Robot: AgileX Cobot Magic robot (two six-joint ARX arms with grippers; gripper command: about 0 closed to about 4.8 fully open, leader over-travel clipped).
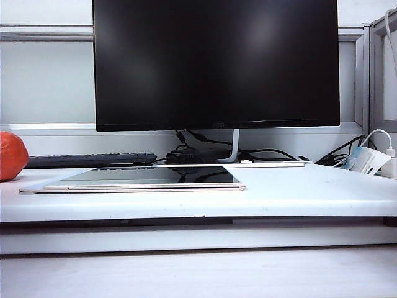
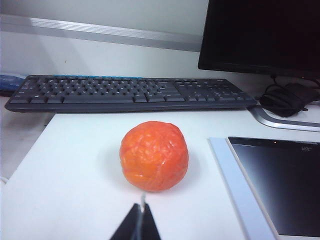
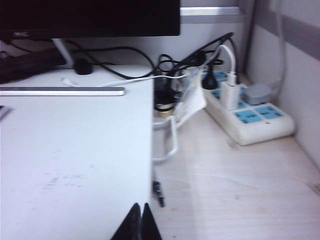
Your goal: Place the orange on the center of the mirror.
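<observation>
The orange (image 2: 154,155), reddish and wrinkled, rests on the white platform (image 2: 75,175); its edge shows at the far left of the exterior view (image 1: 11,156). The mirror (image 1: 149,177) lies flat with a pale gold rim on the platform in front of the monitor, and its dark face shows beside the orange (image 2: 282,182). My left gripper (image 2: 141,212) is shut and empty, just short of the orange. My right gripper (image 3: 142,210) is shut with nothing in it, over the platform's right edge. Neither gripper shows in the exterior view.
A black monitor (image 1: 216,62) stands behind the mirror, with a black keyboard (image 2: 125,92) beyond the orange. Cables (image 3: 165,70) and a white power strip (image 3: 247,112) lie on the lower desk to the right of the platform's edge.
</observation>
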